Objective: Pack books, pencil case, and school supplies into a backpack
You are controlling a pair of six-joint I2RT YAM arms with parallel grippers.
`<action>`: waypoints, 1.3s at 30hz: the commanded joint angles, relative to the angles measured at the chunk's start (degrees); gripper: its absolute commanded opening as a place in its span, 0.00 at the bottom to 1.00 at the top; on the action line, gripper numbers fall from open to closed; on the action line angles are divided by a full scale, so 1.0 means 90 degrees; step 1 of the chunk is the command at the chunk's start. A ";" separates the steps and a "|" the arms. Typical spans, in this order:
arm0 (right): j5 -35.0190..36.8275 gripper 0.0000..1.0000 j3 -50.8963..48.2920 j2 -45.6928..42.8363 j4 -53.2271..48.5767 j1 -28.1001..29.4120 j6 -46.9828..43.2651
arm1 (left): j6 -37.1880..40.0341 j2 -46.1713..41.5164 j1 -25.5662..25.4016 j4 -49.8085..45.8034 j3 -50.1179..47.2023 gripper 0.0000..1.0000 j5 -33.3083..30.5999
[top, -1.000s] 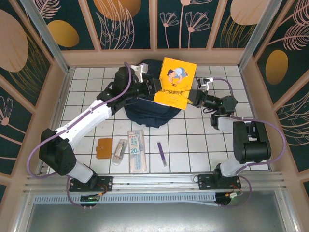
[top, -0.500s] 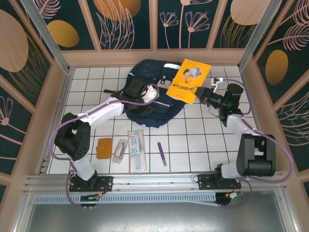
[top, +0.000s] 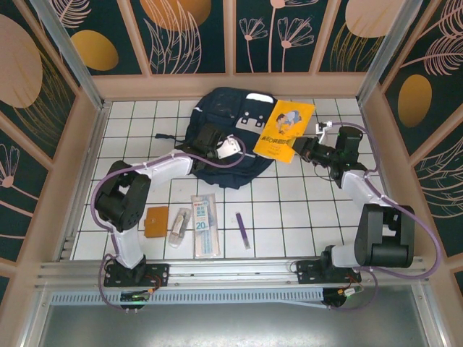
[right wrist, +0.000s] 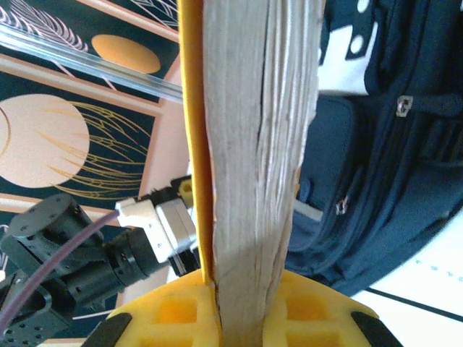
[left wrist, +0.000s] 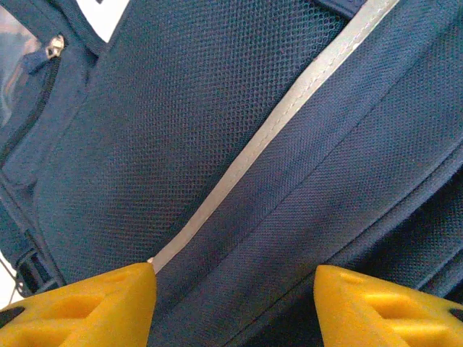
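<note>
A large navy backpack (top: 221,107) lies at the far middle of a white tiled worktop (top: 289,210). The right end effector (top: 302,147) is clamped on the lower corner of a yellow booklet (top: 283,129), which sits tilted at the backpack's right edge. In the right wrist view, its page edges stand pinched between 2 yellow fingers (right wrist: 163,311). The left end effector (top: 224,148) hovers over the backpack's front. Its fingers (left wrist: 87,303) are spread apart and hold nothing, with a pale stripe (left wrist: 289,108) in the fabric below them.

Near the arms lie an orange-brown rectangle (top: 157,221), a small packet (top: 179,225), a clear pack labelled 20 (top: 205,224) and a purple pen (top: 242,230).

The step appears to be opening the backpack. I cannot tell whether any compartment is open. The left arm should probably lift and hold a fabric lip, so the booklet enters edge first and flat without buckling.
</note>
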 commanded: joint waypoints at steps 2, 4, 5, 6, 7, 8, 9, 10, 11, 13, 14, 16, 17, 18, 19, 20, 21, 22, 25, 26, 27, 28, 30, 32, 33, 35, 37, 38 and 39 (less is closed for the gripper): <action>-0.0131 0.00 0.0316 -0.0308 -0.0301 0.0019 -0.0659 | 0.0482 0.0355 0.0018 0.0451 -0.0088 0.59 0.0213; -0.0131 0.00 0.0305 -0.0355 -0.0428 0.0002 -0.0740 | 0.0662 0.0474 0.0017 0.0459 -0.0155 0.61 0.0359; -0.0116 0.00 0.0326 -0.0381 -0.0515 0.0003 -0.0788 | 0.0721 0.0493 0.0023 0.0451 -0.0170 0.61 0.0469; -0.0090 0.00 0.0333 -0.0405 -0.0621 0.0008 -0.0847 | 0.0795 0.0484 0.0020 0.0463 -0.0192 0.63 0.0566; -0.0045 0.00 0.0361 -0.0422 -0.0751 0.0002 -0.0898 | 0.0866 0.0462 0.0023 0.0413 -0.0180 0.65 0.0675; 0.0009 0.00 0.0416 -0.0436 -0.0917 -0.0009 -0.0979 | 0.1006 0.0464 0.0020 0.0273 -0.0149 0.69 0.0819; 0.0034 0.00 0.0467 -0.0427 -0.1088 -0.0024 -0.1066 | 0.1099 0.0464 0.0018 0.0196 -0.0113 0.74 0.0841; 0.0058 0.00 0.0514 -0.0417 -0.1214 -0.0033 -0.1130 | 0.1135 0.0469 0.0018 0.0171 -0.0076 0.75 0.0826; 0.0088 0.00 0.0545 -0.0407 -0.1327 -0.0035 -0.1195 | 0.1200 0.0500 0.0033 0.0176 -0.0032 0.76 0.0773; 0.0151 0.00 0.0569 -0.0394 -0.1445 -0.0039 -0.1262 | 0.1259 0.0664 0.0030 0.0140 0.0141 0.74 0.0670; 0.0206 0.00 0.0571 -0.0391 -0.1490 -0.0032 -0.1262 | 0.1215 0.0788 0.0028 0.0174 0.0249 0.68 0.0589; 0.0273 0.00 0.0562 -0.0387 -0.1528 -0.0034 -0.1253 | 0.1145 0.1039 0.0028 0.0215 0.0456 0.49 0.0420; 0.0279 0.00 0.0562 -0.0384 -0.1565 -0.0037 -0.1253 | 0.1025 0.1142 0.0034 0.0223 0.0582 0.35 0.0339; 0.0294 0.00 0.0562 -0.0387 -0.1609 -0.0039 -0.1276 | 0.0932 0.1203 0.0032 0.0142 0.0727 0.23 0.0316; 0.0334 0.00 0.0570 -0.0387 -0.1702 -0.0038 -0.1313 | 0.0798 0.1198 0.0037 0.0089 0.0844 0.12 0.0324; 0.0413 0.00 0.0607 -0.0387 -0.1854 -0.0042 -0.1388 | 0.0622 0.1132 0.0029 0.0001 0.0976 0.02 0.0355; 0.0474 0.00 0.0634 -0.0392 -0.1991 -0.0048 -0.1466 | 0.0441 0.1032 0.0029 -0.0152 0.1107 0.00 0.0382; 0.0600 0.00 0.0649 -0.0411 -0.2143 -0.0049 -0.1554 | 0.0143 0.0892 0.0029 -0.0292 0.1315 0.00 0.0363; 0.0871 0.00 0.0627 -0.0587 -0.2386 -0.0109 -0.1648 | -0.0491 0.0374 0.0028 -0.0583 0.1731 0.00 0.0243; 0.0882 0.00 0.0574 -0.0690 -0.2339 -0.0126 -0.1607 | -0.0695 0.0160 0.0031 -0.0530 0.1772 0.00 0.0206; 0.0779 0.00 0.0517 -0.0808 -0.2262 -0.0175 -0.1558 | -0.0795 -0.0031 0.0029 -0.0458 0.1788 0.00 0.0200; 0.0680 0.00 0.0478 -0.0890 -0.2226 -0.0203 -0.1478 | -0.0858 -0.0246 0.0036 -0.0353 0.1770 0.00 0.0228; 0.0342 0.00 0.0486 -0.0980 -0.2256 -0.0229 -0.1374 | -0.1032 -0.0546 0.0032 -0.0123 0.1766 0.00 0.0196; -0.0078 0.00 0.0496 -0.1032 -0.2372 -0.0219 -0.1211 | -0.1165 -0.0723 0.0029 0.0026 0.1891 0.00 0.0136; -0.0175 0.00 0.0478 -0.1099 -0.2475 -0.0232 -0.1126 | -0.1222 -0.0746 0.0031 0.0017 0.1996 0.00 0.0100; -0.0112 0.00 0.0455 -0.1215 -0.2890 -0.0233 -0.1090 | -0.1363 -0.0747 0.0028 -0.0007 0.2288 0.00 0.0101; -0.0182 0.00 0.0387 -0.1246 -0.3224 -0.0223 -0.1041 | -0.1528 -0.0710 0.0028 0.0028 0.2500 0.00 0.0044; -0.0283 0.00 0.0338 -0.1246 -0.3316 -0.0213 -0.1007 | -0.1587 -0.0695 0.0031 0.0067 0.2565 0.00 0.0039; -0.0400 0.00 0.0267 -0.1263 -0.3403 -0.0183 -0.0957 | -0.1683 -0.0681 0.0032 0.0080 0.2647 0.00 0.0070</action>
